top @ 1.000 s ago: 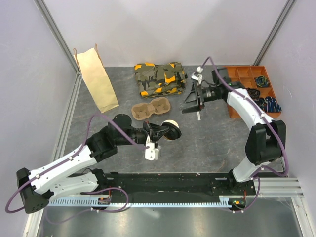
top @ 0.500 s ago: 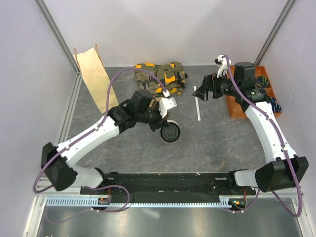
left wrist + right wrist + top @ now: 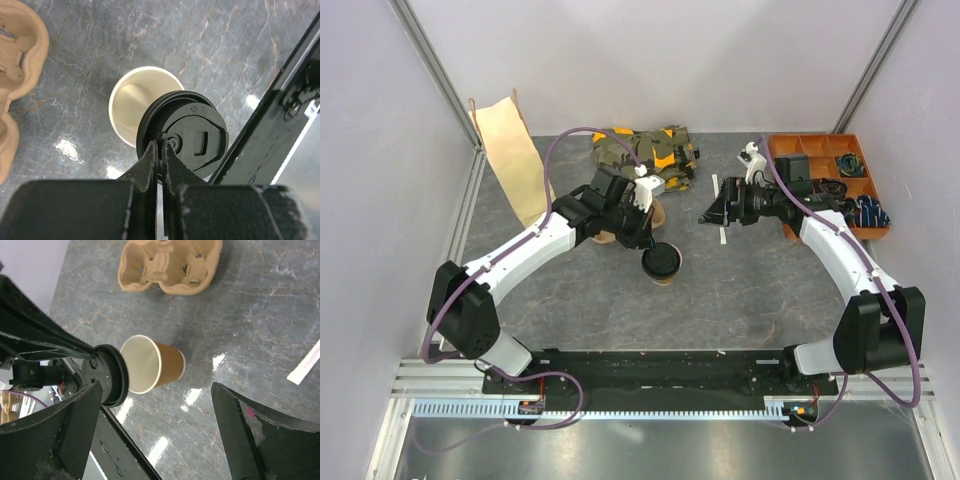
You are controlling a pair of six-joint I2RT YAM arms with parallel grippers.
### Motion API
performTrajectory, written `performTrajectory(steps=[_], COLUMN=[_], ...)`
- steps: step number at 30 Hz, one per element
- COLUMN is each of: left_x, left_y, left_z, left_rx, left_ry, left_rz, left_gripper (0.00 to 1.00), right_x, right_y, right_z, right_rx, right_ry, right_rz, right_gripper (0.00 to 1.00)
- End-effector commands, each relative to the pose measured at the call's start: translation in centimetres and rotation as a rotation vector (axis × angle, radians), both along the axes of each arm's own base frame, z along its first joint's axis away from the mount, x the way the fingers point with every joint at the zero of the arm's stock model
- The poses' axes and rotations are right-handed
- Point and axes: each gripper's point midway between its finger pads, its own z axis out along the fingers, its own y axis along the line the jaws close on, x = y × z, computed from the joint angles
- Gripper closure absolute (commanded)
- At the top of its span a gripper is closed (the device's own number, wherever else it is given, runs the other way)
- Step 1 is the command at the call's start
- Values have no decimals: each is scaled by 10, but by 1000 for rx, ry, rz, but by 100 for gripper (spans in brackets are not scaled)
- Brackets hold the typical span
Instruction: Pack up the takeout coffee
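The takeout coffee's tan cup [image 3: 134, 102] stands upright and uncovered on the grey table, its pale inside showing. My left gripper [image 3: 161, 147] is shut on the edge of the round black lid [image 3: 192, 137], which hangs over the cup's near rim and is not seated. From above, the lid [image 3: 660, 260] hides most of the cup [image 3: 667, 278]. My right gripper [image 3: 157, 395] is open and hovers to the right of the cup [image 3: 160, 362], nothing between its fingers. It also shows in the top view [image 3: 712, 212].
The brown two-hole cup tray [image 3: 170, 265] lies just behind the cup. A tall paper bag [image 3: 510, 160] stands at the back left. Also there: a camouflage cloth [image 3: 645, 150], an orange organiser [image 3: 830, 165] at the back right, and a white wrapped straw [image 3: 305, 362].
My left arm has swung down and round over the tray, still shut on the lid at the cup. The right gripper drew back, then came down toward the cup again.
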Motion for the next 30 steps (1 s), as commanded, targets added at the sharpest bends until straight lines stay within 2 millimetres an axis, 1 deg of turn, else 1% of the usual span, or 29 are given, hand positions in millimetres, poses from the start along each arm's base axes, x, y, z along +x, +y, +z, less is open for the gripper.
performTrajectory(steps=[1,2,3,5,6,7,9,11,14,15,16,17,20,21,23,24,25,27,29,30], left_x=[26,27,30,33,34,34,33,31,30,29,28,28,29,30,29,29,29,29,31,31], left_y=[-10,-11,-13,-12,-12,-12,-12,-12,-11,-10,-11,-11,-12,-12,-13,-13,-13,-14,-13,-13], left_z=[13,14,17,20,22,24,27,28,27,25,23,22,18,17,14,10,10,4,-1,-3], left_rx=[-103,-117,-134,-145,-156,-158,-164,-172,-171,-170,-170,-171,-170,-167,-166,-162,-163,-156,-149,-145], left_ry=[-13,-9,-22,-31,-37,-42,-45,-44,-45,-43,-38,-33,-27,-25,-13,-2,3,10,16,18], left_rz=[99,105,104,111,109,110,108,99,100,103,101,99,103,104,105,104,108,110,112,113], left_gripper=[98,98,98,98,98,98,98,98,98,98,98,98,98,98,98,98,98,98,98,98], right_x=[3,3,7,18,25,34,43,48,49,49,57,61,51,40,32,26,23,17,15,11], right_y=[6,6,4,-7,-10,-19,-27,-32,-31,-30,-32,-38,-26,-12,1,9,13,15,16,17], right_z=[27,27,32,39,53,55,63,64,69,71,75,73,61,55,48,41,40,35,35,28], right_rx=[70,65,55,-21,-48,-101,-167,-213,-225,-217,-205,-200,-152,-89,-3,48,86,110,131,139], right_ry=[-92,-97,-116,-191,-250,-279,-346,-381,-413,-410,-421,-390,-352,-321,-217,-154,-120,-103,-100,-76], right_rz=[15,17,9,-33,-47,-93,-86,-83,-42,-53,-108,-176,-101,-11,16,52,58,59,54,47], right_gripper=[2,2,2,2,2,2,2,2,2,2,2,2,2,2,2,2,2,2,2,2])
